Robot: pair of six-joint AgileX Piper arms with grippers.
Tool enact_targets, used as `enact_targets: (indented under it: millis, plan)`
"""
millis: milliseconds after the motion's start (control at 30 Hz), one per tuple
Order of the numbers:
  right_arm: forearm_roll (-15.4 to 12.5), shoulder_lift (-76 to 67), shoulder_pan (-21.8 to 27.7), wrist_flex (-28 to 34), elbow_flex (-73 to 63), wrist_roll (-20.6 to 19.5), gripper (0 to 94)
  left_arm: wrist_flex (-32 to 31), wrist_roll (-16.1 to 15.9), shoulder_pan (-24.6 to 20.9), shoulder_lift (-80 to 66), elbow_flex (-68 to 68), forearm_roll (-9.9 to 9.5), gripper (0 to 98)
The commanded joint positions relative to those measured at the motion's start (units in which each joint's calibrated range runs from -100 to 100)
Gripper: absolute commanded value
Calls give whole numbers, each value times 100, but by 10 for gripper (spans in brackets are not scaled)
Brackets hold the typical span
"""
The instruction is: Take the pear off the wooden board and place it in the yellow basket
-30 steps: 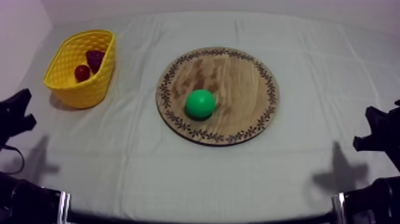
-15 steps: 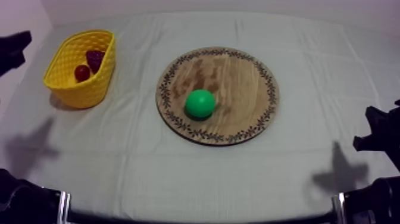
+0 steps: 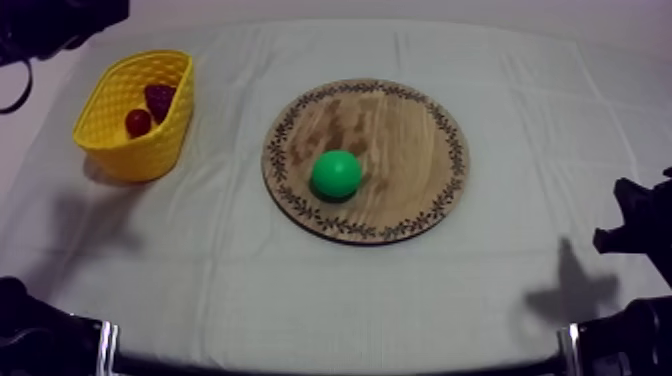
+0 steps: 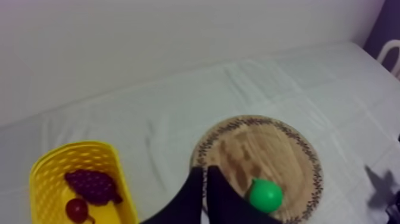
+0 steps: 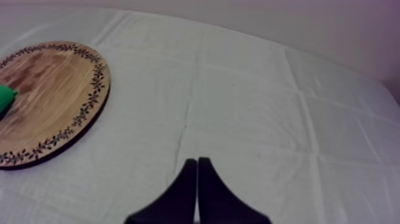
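Pear is resting loose toward the wooden board edge; left hand, closed on nothing, is risking rolling it away.

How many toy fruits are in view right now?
3: pear on the wooden board; bunch of grapes and small red fruit in the yellow basket. Others might hide beneath.
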Motion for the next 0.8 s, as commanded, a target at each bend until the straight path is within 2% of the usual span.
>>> enact_targets:
  millis: [0, 400, 767]
  plan:
    - [1, 1, 1, -1, 5, 1, 5, 91, 15, 182, 447, -393, 8, 0]
    - [1, 1, 1, -1, 5, 1, 5, 217, 52, 651, 1920, -944, 3, 0]
    - [1, 1, 1, -1, 5, 1, 5, 828, 114, 908, 3319, -1495, 161, 0]
